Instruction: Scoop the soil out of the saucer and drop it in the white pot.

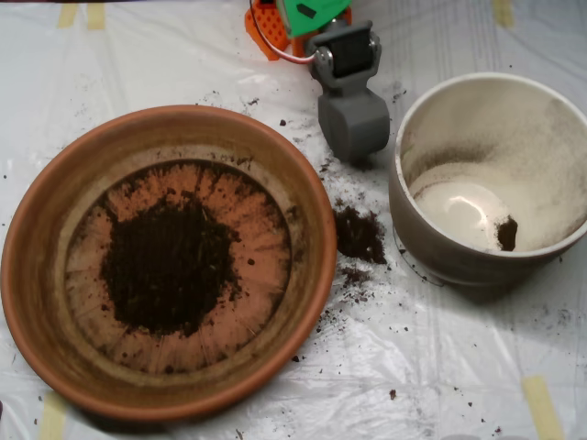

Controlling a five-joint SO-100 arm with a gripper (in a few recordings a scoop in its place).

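White plastic sheeting covers the table, flecked with spilled crumbs. Most of the soil (pixel 167 264) sits heaped mid-saucer (pixel 37 275); the white pot (pixel 417 243) holds barely a clump. The scoop (pixel 353 124) hangs between them, seemingly closed — a fresh scoop is due, so swing left and open.

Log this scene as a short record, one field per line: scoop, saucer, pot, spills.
scoop: grey scoop hangs between the saucer and the white pot, over the sheet
saucer: terracotta saucer holds a dark pile of soil in its middle
pot: white pot, nearly bare, one small clump at the bottom
spills: spilled soil patch on the plastic sheet between saucer and pot
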